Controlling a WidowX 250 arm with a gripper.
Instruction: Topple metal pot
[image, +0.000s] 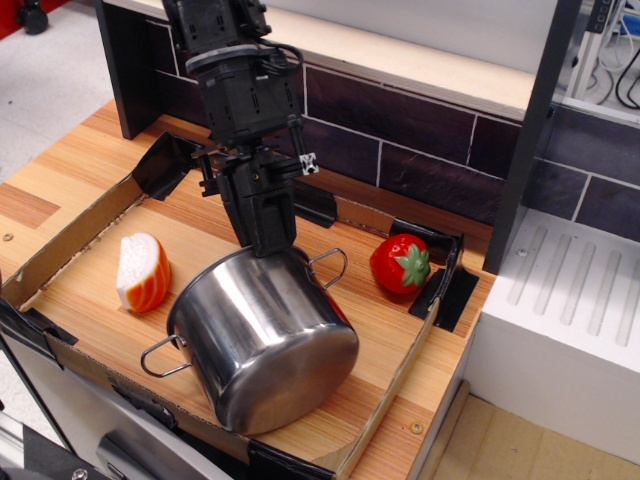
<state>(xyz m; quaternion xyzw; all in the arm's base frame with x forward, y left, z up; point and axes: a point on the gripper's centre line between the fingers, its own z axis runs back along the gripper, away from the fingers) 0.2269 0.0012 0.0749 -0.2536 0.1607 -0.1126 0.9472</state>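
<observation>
Stretching beneath everything is the wooden surface, bordered by a low cardboard wall with black tape at its corners. On it, near the front edge of the cardboard, sits the metal pot, the biggest object here and the landmark for the rest. It is tilted hard over, its flat shiny bottom turned toward the front and its mouth facing back and up. One wire loop handle sticks out at its lower left, the other at its upper right.

Directly above the pot's back rim hangs the black robot arm, coming down from the top of the view. Its fingers reach the rim at the top of the pot and look closed on it, though the contact itself is hidden behind the rim.

To the right of the pot, apart from it, lies a red toy strawberry by the cardboard's corner. To the pot's left, also apart, stands an orange-and-white toy slice.
</observation>
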